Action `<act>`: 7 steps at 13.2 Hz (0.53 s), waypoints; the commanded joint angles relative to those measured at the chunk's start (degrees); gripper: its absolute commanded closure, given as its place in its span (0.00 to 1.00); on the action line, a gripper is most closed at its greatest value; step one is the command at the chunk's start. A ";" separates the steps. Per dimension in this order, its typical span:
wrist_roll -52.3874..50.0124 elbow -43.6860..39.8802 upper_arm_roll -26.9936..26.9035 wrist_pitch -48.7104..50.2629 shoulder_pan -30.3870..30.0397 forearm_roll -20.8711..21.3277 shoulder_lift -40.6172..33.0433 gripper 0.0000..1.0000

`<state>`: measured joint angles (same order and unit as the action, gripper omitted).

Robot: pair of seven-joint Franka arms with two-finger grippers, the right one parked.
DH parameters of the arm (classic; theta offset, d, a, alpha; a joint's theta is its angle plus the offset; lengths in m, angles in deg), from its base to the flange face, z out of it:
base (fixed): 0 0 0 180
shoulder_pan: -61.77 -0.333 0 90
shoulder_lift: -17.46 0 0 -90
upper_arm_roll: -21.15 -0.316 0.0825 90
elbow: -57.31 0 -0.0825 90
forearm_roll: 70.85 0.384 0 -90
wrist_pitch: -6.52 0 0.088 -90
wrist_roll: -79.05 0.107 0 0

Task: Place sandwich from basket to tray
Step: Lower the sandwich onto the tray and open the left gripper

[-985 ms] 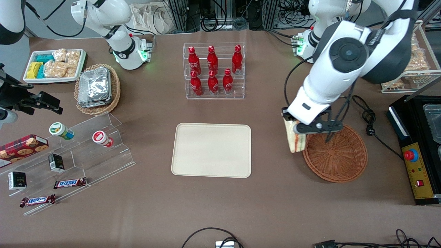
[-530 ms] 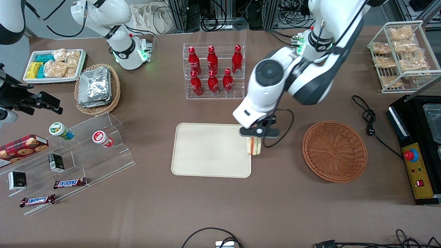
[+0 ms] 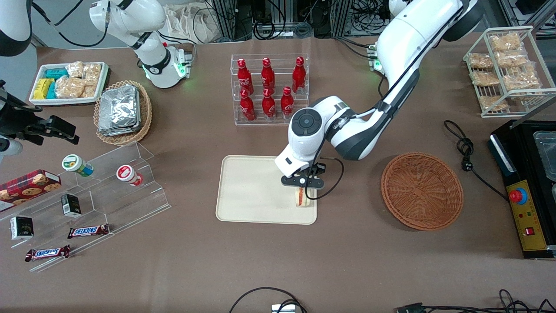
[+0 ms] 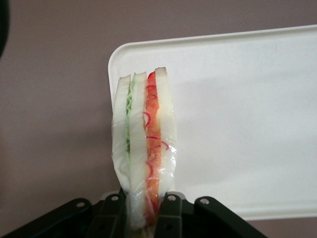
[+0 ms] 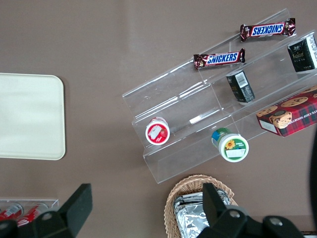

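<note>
One sandwich (image 4: 143, 148) clamped in claw (image 3: 302, 186) over one tray's (image 3: 252, 191) corner, one basket (image 3: 422, 190) nearby

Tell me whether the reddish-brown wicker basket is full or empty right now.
Empty. The front view shows only bare weave inside the basket; the sandwich is over the tray, clamped in the gripper.

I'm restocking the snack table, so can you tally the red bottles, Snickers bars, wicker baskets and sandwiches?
Red bottles: 6
Snickers bars: 2
Wicker baskets: 2
Sandwiches: 1, held in the end effector over the tray
Total: 11
</note>
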<state>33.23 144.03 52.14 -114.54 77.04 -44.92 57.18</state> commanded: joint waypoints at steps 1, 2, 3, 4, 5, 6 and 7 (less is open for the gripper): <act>-2.33 -2.87 -0.33 -2.50 0.82 2.81 3.60 0.99; -2.86 -2.95 -0.33 -2.86 0.82 3.42 3.96 0.96; -2.87 -2.95 -0.41 -2.95 0.82 3.51 4.14 0.95; -2.96 -2.95 -0.41 -3.38 0.73 3.51 4.75 0.90; -2.96 -3.30 -0.41 -3.91 0.73 3.60 5.19 0.88; -2.96 -3.74 -0.41 -4.00 0.73 3.60 5.98 0.88; -2.96 -4.35 -0.41 -4.00 0.73 3.60 6.51 0.88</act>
<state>31.38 142.72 51.93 -118.47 77.04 -42.70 61.61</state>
